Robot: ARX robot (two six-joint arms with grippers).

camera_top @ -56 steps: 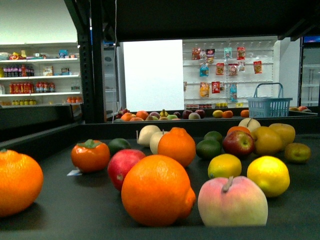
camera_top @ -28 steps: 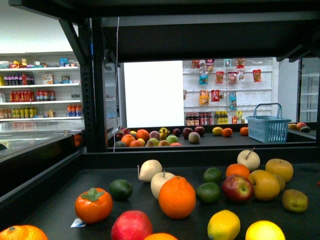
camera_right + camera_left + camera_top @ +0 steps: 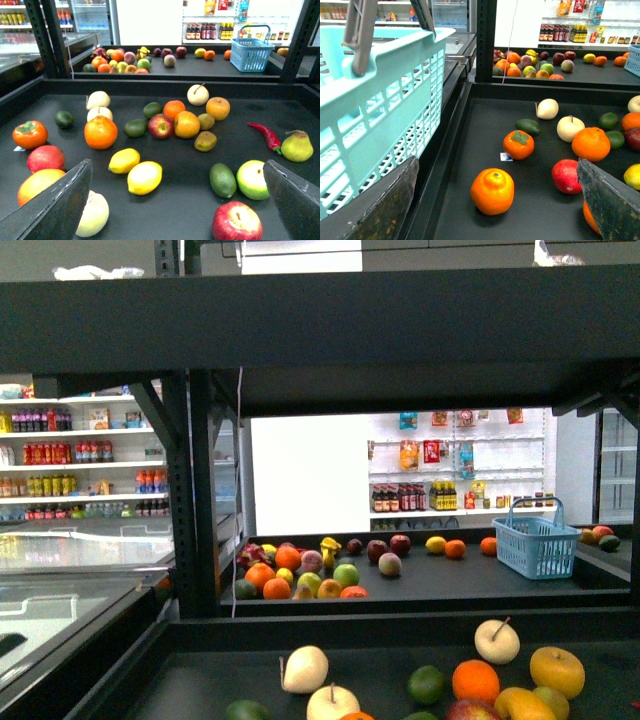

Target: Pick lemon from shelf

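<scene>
A: Spotted the lemon (image 3: 145,177) yet? Lying loose on the shelf (image 3: 165,86) tray, right next to a second yellow fruit (image 3: 124,160). Out of frame in the front view, though.

B: Yep. Framed between the wide-spread fingers of the right gripper (image 3: 177,170), probably lined up for a straight drop. Left gripper (image 3: 496,162) spread wide too, holding nothing, parked by the teal basket (image 3: 380,100), guessing for the drop-off.
</scene>
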